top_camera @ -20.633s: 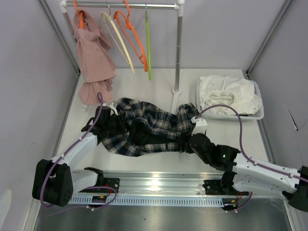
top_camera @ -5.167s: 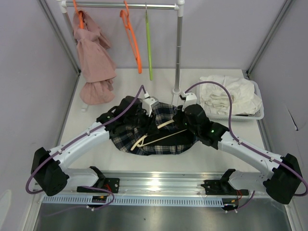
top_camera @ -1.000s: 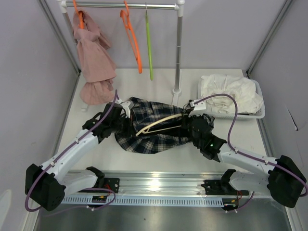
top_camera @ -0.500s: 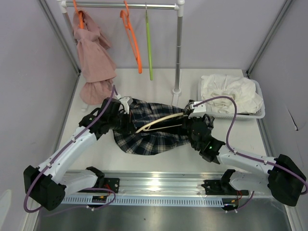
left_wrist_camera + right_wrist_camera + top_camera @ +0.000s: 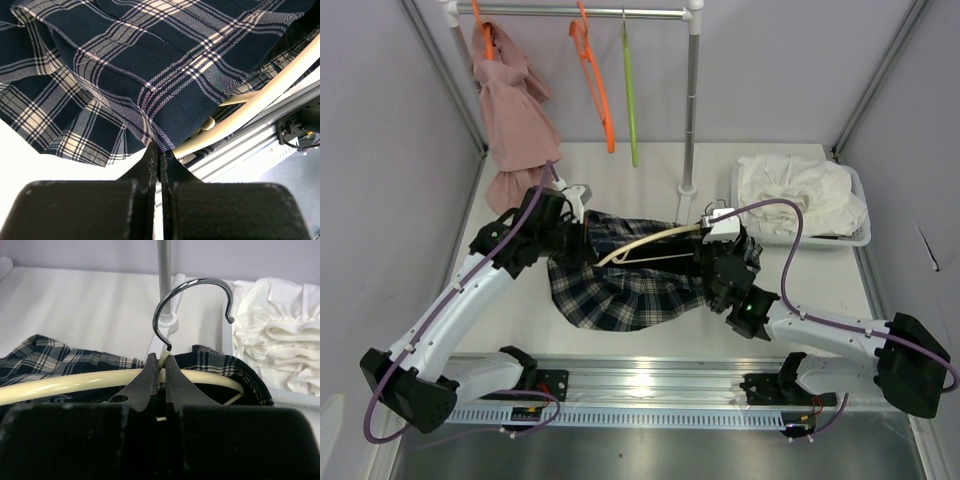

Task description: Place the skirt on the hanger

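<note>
A navy plaid skirt (image 5: 620, 290) hangs in the middle, draped over a cream hanger (image 5: 645, 247) that runs through its waist. At the skirt's left end my left gripper (image 5: 578, 235) is shut on the edge of the cloth. In the left wrist view that gripper (image 5: 159, 150) pinches the skirt (image 5: 150, 60) beside the hanger's arm (image 5: 270, 90). My right gripper (image 5: 708, 233) is shut on the hanger's neck. The right wrist view shows this gripper (image 5: 161, 360) just under the metal hook (image 5: 195, 290), with the cream arm (image 5: 75, 382) and the plaid cloth (image 5: 60, 360) behind the jaws.
At the back a rail carries a pink garment (image 5: 515, 120), an orange hanger (image 5: 595, 80) and a green hanger (image 5: 628, 90). The rack's post (image 5: 690, 110) stands behind the skirt. A white basket (image 5: 855, 238) of white cloth sits at the right. A metal rail (image 5: 640, 385) runs along the near edge.
Both arms have lifted the skirt and hanger off the table. The left gripper moved up, and the skirt now hangs down below the hanger.
</note>
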`<act>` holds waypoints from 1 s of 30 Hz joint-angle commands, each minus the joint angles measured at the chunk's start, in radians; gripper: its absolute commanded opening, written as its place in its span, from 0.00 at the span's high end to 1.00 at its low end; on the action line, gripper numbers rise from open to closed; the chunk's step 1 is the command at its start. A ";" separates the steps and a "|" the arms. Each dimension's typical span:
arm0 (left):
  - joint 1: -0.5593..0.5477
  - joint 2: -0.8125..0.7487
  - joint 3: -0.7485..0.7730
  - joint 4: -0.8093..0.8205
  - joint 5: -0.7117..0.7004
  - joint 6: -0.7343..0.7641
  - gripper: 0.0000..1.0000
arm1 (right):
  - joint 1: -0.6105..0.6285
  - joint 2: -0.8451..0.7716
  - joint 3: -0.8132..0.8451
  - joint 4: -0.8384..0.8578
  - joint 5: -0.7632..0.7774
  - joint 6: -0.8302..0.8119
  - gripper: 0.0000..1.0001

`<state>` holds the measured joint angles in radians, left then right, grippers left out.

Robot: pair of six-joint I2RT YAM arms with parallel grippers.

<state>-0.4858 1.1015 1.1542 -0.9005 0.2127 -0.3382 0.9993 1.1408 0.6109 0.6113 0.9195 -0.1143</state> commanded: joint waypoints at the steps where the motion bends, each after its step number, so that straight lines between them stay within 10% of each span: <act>1: -0.007 0.012 0.097 -0.029 -0.024 0.016 1.00 | 0.024 0.028 0.033 0.067 0.110 -0.173 1.00; 18: -0.069 0.186 0.338 -0.196 -0.133 0.030 1.00 | 0.114 0.272 0.062 0.582 0.288 -0.634 1.00; 30: -0.088 0.083 0.265 -0.207 -0.191 -0.107 1.00 | 0.076 0.300 0.078 0.585 0.282 -0.640 1.00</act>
<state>-0.5743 1.2324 1.4132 -1.1183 0.0578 -0.3920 1.0924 1.4338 0.6559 1.1439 1.1690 -0.6933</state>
